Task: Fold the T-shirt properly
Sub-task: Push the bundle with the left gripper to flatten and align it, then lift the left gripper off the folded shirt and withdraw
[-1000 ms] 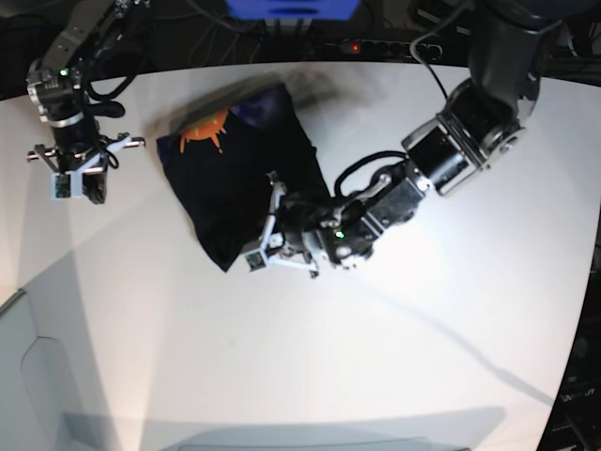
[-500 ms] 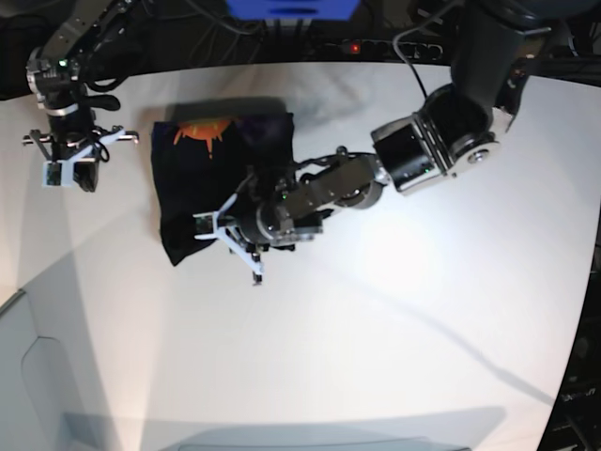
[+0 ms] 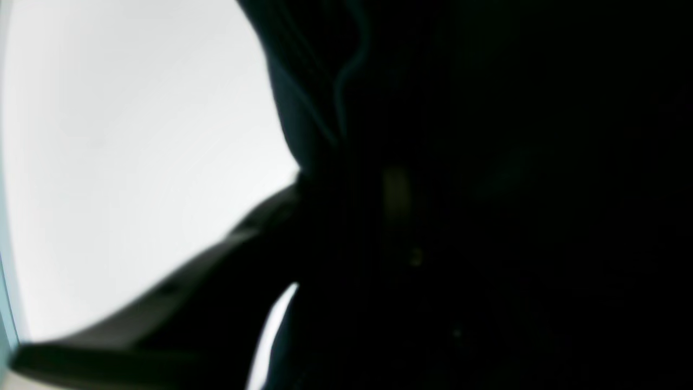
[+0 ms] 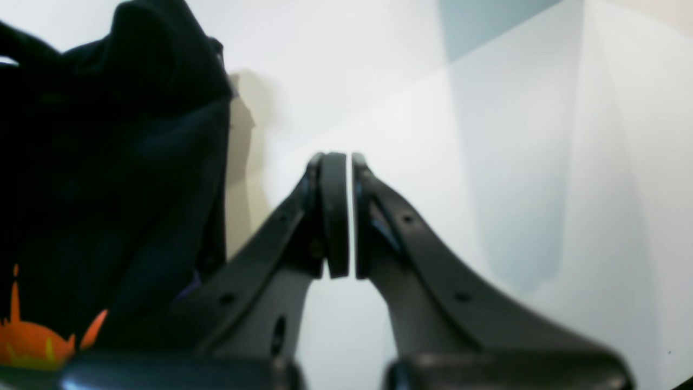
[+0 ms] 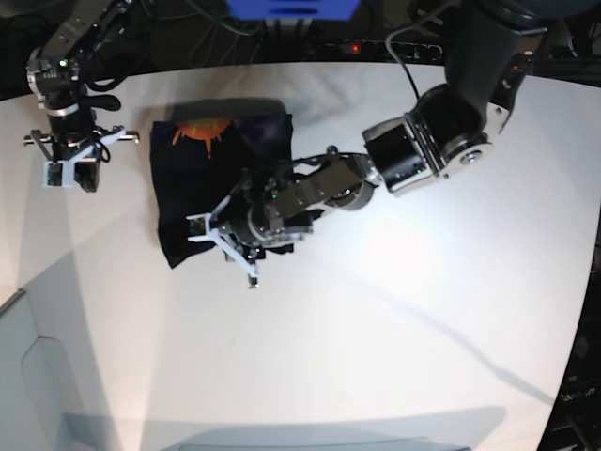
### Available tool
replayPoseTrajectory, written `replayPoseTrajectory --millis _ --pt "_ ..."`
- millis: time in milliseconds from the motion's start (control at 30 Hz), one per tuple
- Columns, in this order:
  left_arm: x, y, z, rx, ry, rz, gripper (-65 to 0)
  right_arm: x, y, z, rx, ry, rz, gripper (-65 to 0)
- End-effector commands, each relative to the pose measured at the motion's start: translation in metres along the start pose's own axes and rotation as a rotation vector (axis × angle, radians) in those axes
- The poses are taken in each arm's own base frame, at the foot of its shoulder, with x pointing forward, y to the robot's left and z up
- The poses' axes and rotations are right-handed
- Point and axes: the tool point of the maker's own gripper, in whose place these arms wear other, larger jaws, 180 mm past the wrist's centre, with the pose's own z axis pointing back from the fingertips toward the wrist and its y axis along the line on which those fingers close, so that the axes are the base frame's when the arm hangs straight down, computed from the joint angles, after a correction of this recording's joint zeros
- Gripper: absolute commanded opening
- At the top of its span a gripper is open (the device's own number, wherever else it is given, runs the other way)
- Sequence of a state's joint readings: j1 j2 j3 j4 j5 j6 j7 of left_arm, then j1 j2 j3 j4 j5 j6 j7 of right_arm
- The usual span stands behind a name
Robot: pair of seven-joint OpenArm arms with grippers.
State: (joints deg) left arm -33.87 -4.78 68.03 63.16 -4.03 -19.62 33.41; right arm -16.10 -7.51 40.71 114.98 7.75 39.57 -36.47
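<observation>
The black T-shirt (image 5: 211,183) lies as a folded bundle on the white table, with its orange print (image 5: 202,132) at the far edge. My left gripper (image 5: 214,231) sits low over the bundle's near edge and is slightly open and still opening. In the left wrist view dark cloth (image 3: 487,189) fills most of the frame, and only one finger (image 3: 178,292) shows. My right gripper (image 5: 70,172) hovers left of the shirt, apart from it. In the right wrist view it (image 4: 350,216) is shut and empty, with the shirt (image 4: 108,162) to its left.
The white table (image 5: 376,357) extends to the right and front of the shirt. Cables and a power strip (image 5: 357,45) run along the back edge. The table's edge and a grey surface (image 5: 28,376) lie at the lower left.
My left gripper has swung left with the shirt, turning the bundle from tilted to square; in the last half second it crept slightly further left. My right gripper has moved slightly away from the shirt.
</observation>
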Motion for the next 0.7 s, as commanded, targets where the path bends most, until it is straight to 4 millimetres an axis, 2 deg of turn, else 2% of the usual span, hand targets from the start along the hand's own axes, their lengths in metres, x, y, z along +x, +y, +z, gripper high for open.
replayPoseTrajectory --millis 0,67,200,233,467,667 --pt "-0.026 -0.011 0.0 -0.049 0.104 -0.026 -41.4 0.011 0.001 0.002 0.006 -0.045 0.009 -65.0" --pt "-0.024 -0.003 0.002 -0.034 0.107 -0.034 -39.2 0.013 0.001 0.001 0.007 -0.05 0.009 -65.0" --pt "-0.008 0.009 0.011 -0.006 0.064 -0.055 -39.3 0.014 0.001 0.001 0.007 -0.052 0.009 -65.0" --pt "-0.011 0.017 0.016 0.012 0.059 -0.041 -39.3 0.014 0.001 0.001 0.007 -0.053 0.009 -65.0" --pt "0.012 0.066 0.044 0.122 -0.046 0.05 -38.9 0.013 0.005 0.001 0.012 -0.052 -0.006 -65.0" --pt "0.024 0.084 0.058 0.168 -0.097 0.081 -38.8 0.012 0.006 0.0 0.014 -0.051 -0.011 -65.0"
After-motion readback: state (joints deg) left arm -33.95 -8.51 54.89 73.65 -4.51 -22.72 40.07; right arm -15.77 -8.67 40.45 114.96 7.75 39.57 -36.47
